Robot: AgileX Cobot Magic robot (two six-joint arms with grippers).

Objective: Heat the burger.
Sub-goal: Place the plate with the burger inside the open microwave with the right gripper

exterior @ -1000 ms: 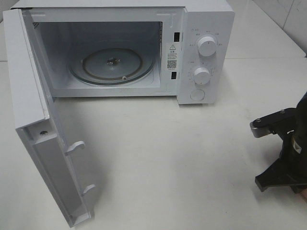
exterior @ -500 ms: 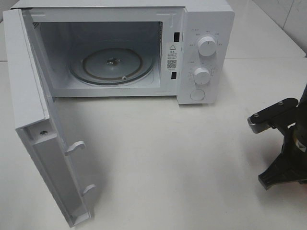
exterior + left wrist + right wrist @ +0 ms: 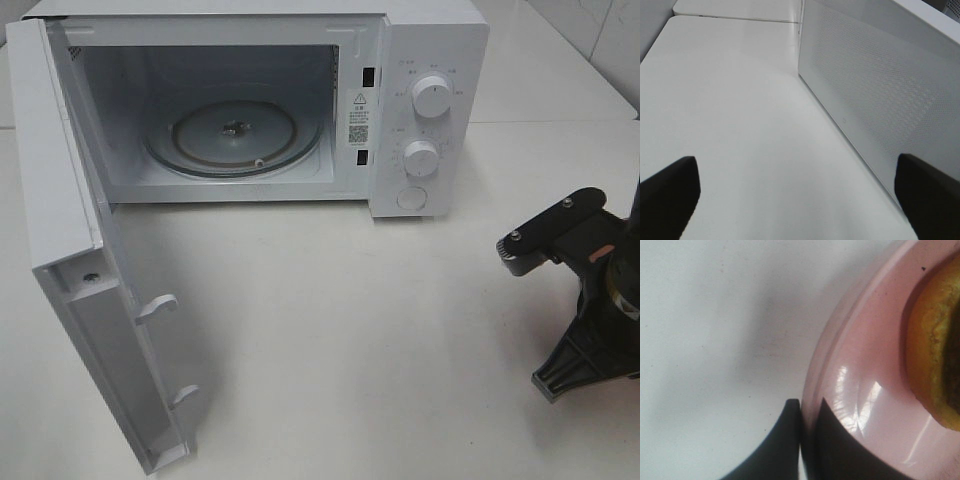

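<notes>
In the right wrist view, part of the burger [image 3: 935, 355] shows as a golden-brown, yellowish edge on a round pink plate [image 3: 865, 375]. My right gripper [image 3: 802, 440] is shut on the plate's rim, one finger inside it and one outside. From the high camera only the right arm [image 3: 590, 290] is visible at the table's right edge; plate and burger are out of that frame. My left gripper [image 3: 795, 200] is open, its dark fingertips [image 3: 670, 190] wide apart above bare table, holding nothing.
A white microwave [image 3: 430, 60] stands at the back, its door [image 3: 90, 300] swung wide open to the left and toward the front. The glass turntable [image 3: 235, 135] inside has nothing on it. A perforated white panel [image 3: 880, 100] runs beside the left gripper.
The right arm has turned a little at the table's right edge, its upper bracket shifting up and to the left. The microwave and its door have not moved.
</notes>
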